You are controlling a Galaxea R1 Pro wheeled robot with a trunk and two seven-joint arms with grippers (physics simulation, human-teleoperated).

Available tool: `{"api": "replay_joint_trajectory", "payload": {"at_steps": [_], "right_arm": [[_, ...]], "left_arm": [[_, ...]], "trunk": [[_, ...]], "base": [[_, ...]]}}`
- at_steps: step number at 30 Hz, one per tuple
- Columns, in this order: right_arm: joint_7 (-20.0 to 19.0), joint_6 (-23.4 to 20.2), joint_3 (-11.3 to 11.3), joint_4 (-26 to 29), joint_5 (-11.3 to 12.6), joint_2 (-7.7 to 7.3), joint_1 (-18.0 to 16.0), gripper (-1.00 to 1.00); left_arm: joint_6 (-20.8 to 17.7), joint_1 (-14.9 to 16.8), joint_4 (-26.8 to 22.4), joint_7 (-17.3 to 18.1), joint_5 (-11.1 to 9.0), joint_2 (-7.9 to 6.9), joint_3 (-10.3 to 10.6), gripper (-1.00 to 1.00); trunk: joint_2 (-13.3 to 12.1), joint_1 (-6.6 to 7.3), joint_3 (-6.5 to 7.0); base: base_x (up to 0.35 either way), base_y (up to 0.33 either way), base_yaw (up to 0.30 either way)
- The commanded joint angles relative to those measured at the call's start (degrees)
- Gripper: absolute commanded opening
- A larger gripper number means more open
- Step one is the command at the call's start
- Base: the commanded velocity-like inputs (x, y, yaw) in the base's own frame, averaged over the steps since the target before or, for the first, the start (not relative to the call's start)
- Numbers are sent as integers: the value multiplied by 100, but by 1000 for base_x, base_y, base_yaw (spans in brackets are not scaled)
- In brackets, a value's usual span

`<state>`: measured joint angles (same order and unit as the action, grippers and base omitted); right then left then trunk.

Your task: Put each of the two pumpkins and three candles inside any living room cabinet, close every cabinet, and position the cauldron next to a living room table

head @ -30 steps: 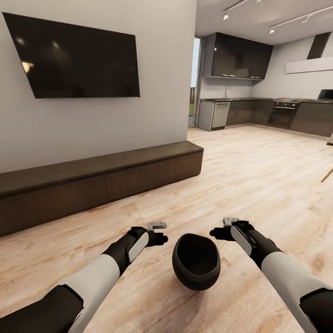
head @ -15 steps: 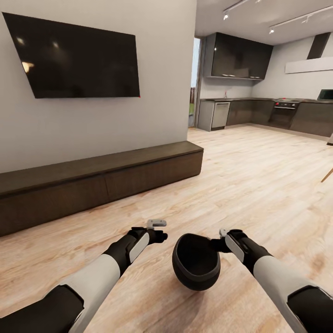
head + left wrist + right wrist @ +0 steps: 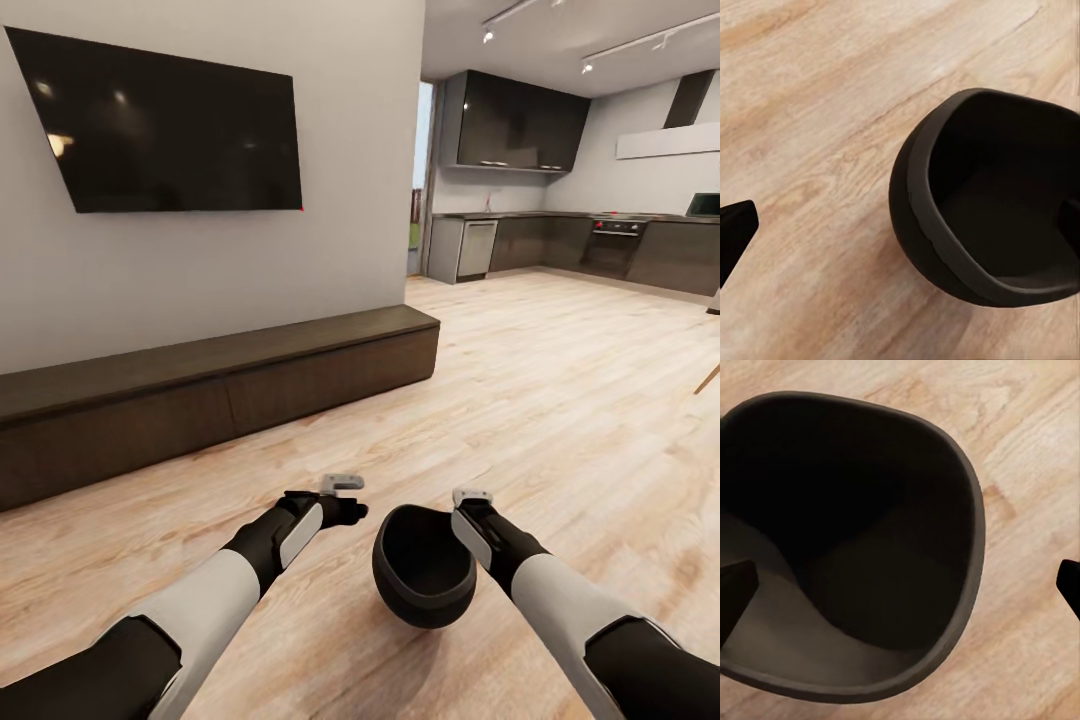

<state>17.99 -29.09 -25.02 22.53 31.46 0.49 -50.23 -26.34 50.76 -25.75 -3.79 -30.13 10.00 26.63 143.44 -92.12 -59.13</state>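
Observation:
The black cauldron (image 3: 424, 566) stands on the wood floor between my two arms, its mouth empty. My right gripper (image 3: 455, 524) is at its right rim and open. In the right wrist view its fingertips (image 3: 735, 592) straddle the cauldron (image 3: 855, 547) rim, one over the inside and one over the floor outside. My left gripper (image 3: 350, 510) hovers just left of the cauldron (image 3: 982, 202), open and holding nothing. The long low dark-brown cabinet (image 3: 220, 390) runs along the wall ahead, its drawer fronts shut. Pumpkins, candles and table are out of view.
A large black TV (image 3: 165, 125) hangs on the wall above the cabinet. A kitchen with dark cupboards (image 3: 520, 125) lies at the back right. A slanted wooden leg (image 3: 709, 377) pokes in at the right edge. Wood floor stretches ahead and to the right.
My right arm has swung left and its gripper has come down onto the cauldron's right rim. The left arm and the cauldron have barely moved.

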Motion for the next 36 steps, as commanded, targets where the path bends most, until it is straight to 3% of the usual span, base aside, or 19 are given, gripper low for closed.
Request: {"api": "replay_joint_trajectory", "payload": {"at_steps": [1, 7, 11, 29, 36], "right_arm": [[44, -14, -47, 9, 60, 0, -4, 100], [-41, -1, -43, 8, 68, 14, -1, 100], [-65, 0, -40, 11, 74, 13, 2, 100], [-202, 1, -30, 12, 89, 13, 5, 100], [-376, -2, -41, 11, 71, 13, 5, 100]], "left_arm": [[-19, 4, -4, 16, -27, 0, 17, 100], [-53, 4, 12, 267, 378, 0, 17, 100], [-70, 4, 20, 297, 491, 0, 17, 100], [-68, 4, 26, 292, 581, 0, 17, 100], [-33, 4, 26, 231, 599, 0, 16, 100]], "trunk": [[2, 1, -6], [2, 1, -6], [2, 1, -6], [2, 1, 18], [2, 1, 27]], "base": [[0, 0, -49], [0, 0, -171], [0, 0, -240], [0, 0, -253], [0, 0, -80]]}}
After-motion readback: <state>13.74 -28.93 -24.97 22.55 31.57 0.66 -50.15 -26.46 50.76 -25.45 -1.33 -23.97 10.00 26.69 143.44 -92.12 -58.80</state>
